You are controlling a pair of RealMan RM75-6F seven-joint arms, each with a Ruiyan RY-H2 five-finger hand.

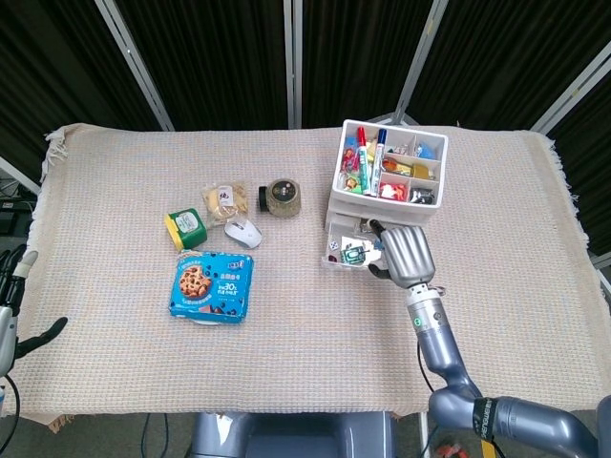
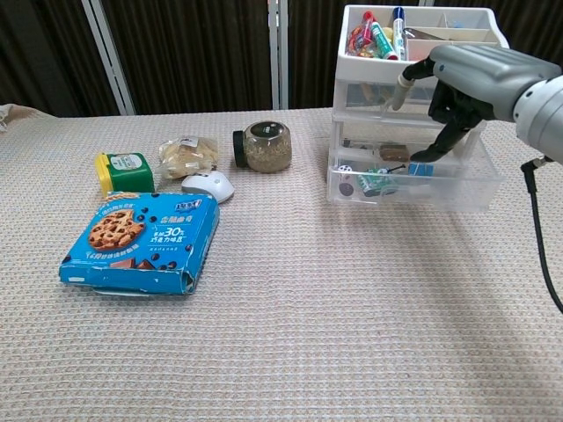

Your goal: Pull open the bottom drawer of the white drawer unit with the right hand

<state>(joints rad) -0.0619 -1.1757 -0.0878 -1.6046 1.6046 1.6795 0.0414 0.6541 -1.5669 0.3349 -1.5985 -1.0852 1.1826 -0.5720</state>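
Bottom drawer (image 2: 413, 183) of white drawer unit (image 1: 382, 196) at 2 o'clock on table (image 1: 305, 363), already pulled out. Right hand (image 2: 466, 83) above it, fingers partly curled, holding nothing. More left to do than withdrawing.

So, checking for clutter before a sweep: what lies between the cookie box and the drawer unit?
Nothing: in the chest view only bare tablecloth runs from the cookie box to the drawer unit; the head view agrees.

Table (image 1: 143, 363) w/ woven cloth (image 1: 305, 343); drawer unit (image 1: 382, 205), snacks.
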